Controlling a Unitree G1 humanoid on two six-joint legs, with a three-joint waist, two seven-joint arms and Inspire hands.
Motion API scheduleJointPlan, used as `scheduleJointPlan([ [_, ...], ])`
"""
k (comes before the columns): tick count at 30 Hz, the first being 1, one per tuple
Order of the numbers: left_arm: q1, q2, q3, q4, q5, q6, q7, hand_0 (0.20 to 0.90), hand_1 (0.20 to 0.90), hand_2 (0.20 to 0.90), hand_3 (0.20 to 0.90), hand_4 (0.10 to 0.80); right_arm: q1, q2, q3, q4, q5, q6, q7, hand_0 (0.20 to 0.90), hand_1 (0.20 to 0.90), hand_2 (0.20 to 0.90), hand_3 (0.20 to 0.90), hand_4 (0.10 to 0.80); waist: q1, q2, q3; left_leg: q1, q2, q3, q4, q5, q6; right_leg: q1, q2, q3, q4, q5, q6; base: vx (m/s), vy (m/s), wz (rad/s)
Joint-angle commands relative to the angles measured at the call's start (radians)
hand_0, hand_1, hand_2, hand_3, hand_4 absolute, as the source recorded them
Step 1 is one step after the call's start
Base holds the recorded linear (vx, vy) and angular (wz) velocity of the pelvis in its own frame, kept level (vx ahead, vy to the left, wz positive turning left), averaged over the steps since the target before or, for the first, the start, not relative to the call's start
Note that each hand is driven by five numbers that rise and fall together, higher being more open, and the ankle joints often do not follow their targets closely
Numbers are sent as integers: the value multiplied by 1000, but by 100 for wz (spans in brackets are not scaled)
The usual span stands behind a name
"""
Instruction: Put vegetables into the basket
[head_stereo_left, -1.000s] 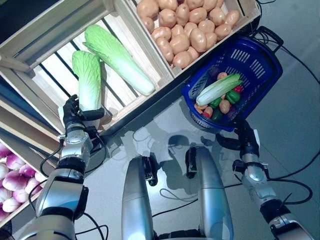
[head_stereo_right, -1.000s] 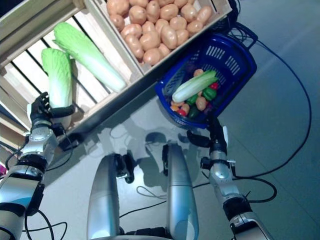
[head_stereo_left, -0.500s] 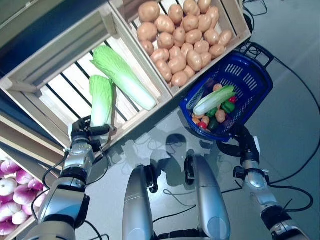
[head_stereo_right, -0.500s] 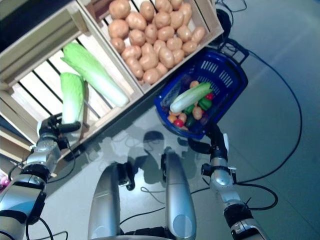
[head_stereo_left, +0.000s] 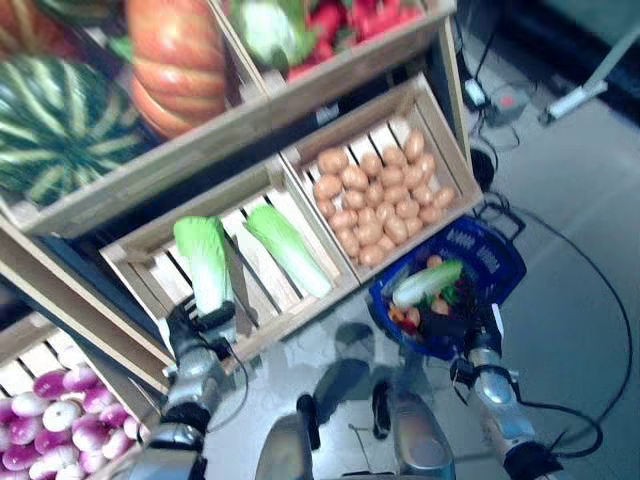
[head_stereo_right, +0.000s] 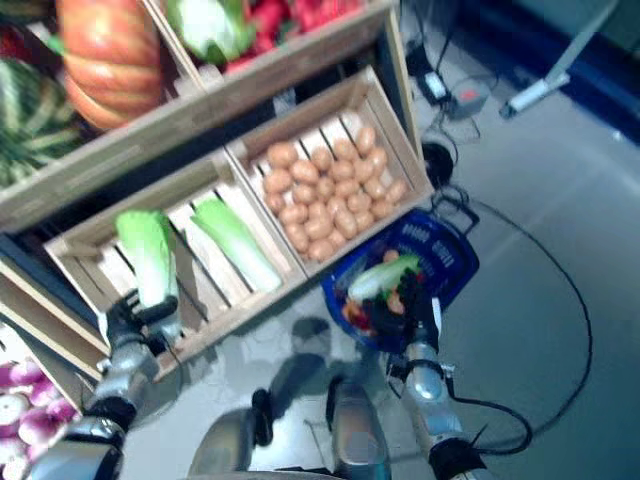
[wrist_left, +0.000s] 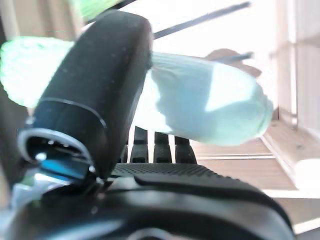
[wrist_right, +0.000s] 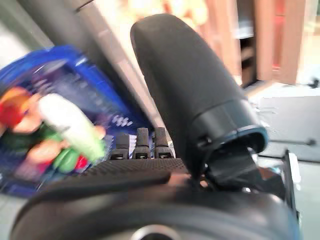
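My left hand (head_stereo_left: 190, 335) is shut on a long napa cabbage (head_stereo_left: 205, 262) and holds it upright at the front of a slatted wooden crate (head_stereo_left: 140, 262). In the left wrist view my thumb (wrist_left: 95, 95) lies over the pale cabbage (wrist_left: 200, 105), with my fingers under it. The blue basket (head_stereo_left: 505, 262) stands on the floor by the stand's right end. It holds another napa cabbage (head_stereo_left: 428, 283) on top of small red, green and orange vegetables. My right hand (head_stereo_left: 482, 338) is open just at the basket's near rim, and the right wrist view shows it (wrist_right: 190, 95) before the basket (wrist_right: 75, 60).
The wooden stand (head_stereo_left: 300, 95) rises in tiers above and left of the basket. A second long cabbage (head_stereo_left: 288, 250) lies in the same crate, right of the held one. A neighbouring crate (head_stereo_left: 440, 120) borders the basket. Grey floor (head_stereo_left: 580, 220) lies right of the basket.
The whole picture has shifted: the camera now looks higher and further out, showing the stand's upper shelves. My left hand has closed on the cabbage. My right hand stays by the basket.
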Motion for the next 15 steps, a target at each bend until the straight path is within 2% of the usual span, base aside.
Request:
scheduleJointPlan([
  [1, 24, 35, -11, -116, 64, -187, 51, 300, 300, 300, 300, 400, -1, 38, -39, -93, 63, -116, 60, 900, 900, 900, 900, 800, 30, -18, -122, 15, -60, -32, -87, 103, 20, 143, -45, 17, -275, 196, 31, 52, -168, 8],
  [2, 49, 19, -21, -163, 84, -207, 37, 300, 300, 300, 300, 400, 14, 57, -45, -122, 72, -118, 62, 900, 900, 900, 900, 800, 40, -17, -138, 45, -69, -44, -154, 124, 22, 173, -43, 13, -339, 229, 40, 1, -112, 14],
  [4, 70, 10, -27, -197, 119, -233, 24, 300, 300, 300, 300, 400, 24, 69, -54, -145, 83, -122, 61, 900, 900, 900, 900, 800, 49, -17, -148, 64, -72, -49, -196, 139, 22, 193, -41, 7, -380, 253, 47, -16, -111, 32],
  [6, 111, 19, -45, -296, 180, -241, 3, 300, 300, 300, 300, 400, 36, 90, -73, -184, 119, -121, 91, 900, 900, 900, 900, 800, 65, -20, -163, 90, -73, -58, -258, 159, 24, 215, -34, -3, -441, 287, 54, -23, -117, 19],
  [10, 165, 39, -56, -418, 236, -252, -46, 300, 300, 300, 300, 400, 45, 94, -80, -231, 112, -83, 113, 900, 900, 900, 900, 800, 82, -25, -178, 112, -73, -65, -307, 172, 26, 234, -24, -5, -492, 315, 57, -23, -68, 2],
  [12, 199, 58, -88, -513, 279, -256, -105, 300, 300, 300, 300, 400, 52, 98, -79, -254, 160, -67, 168, 900, 900, 900, 900, 800, 93, -31, -185, 114, -73, -65, -318, 171, 29, 238, -16, -4, -505, 321, 56, -55, -52, 5],
  [15, 204, 72, -120, -562, 303, -257, -132, 300, 300, 300, 300, 400, 51, 100, -75, -268, 202, -59, 223, 900, 900, 900, 900, 800, 95, -36, -188, 117, -72, -61, -318, 169, 32, 242, -14, -3, -504, 321, 55, -20, -26, 9],
])
